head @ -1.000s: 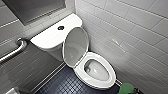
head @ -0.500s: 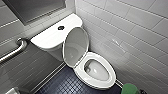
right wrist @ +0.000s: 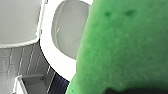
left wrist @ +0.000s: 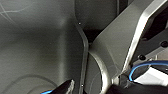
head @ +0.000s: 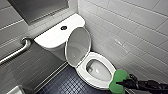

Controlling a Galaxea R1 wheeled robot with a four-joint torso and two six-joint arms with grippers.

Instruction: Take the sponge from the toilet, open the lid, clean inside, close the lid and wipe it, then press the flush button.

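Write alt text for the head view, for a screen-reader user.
A white toilet stands in a tiled corner with its lid raised and the bowl open. At the lower right, the right gripper holds a green sponge beside the bowl's rim. A dark flush button sits on the tank top; a metal grab bar is on the wall to the left.

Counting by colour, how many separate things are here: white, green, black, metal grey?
White: 2, the toilet and the lid.
Green: 1, the sponge.
Black: 2, the flush button and the right gripper.
Metal grey: 1, the grab bar.
Total: 6.
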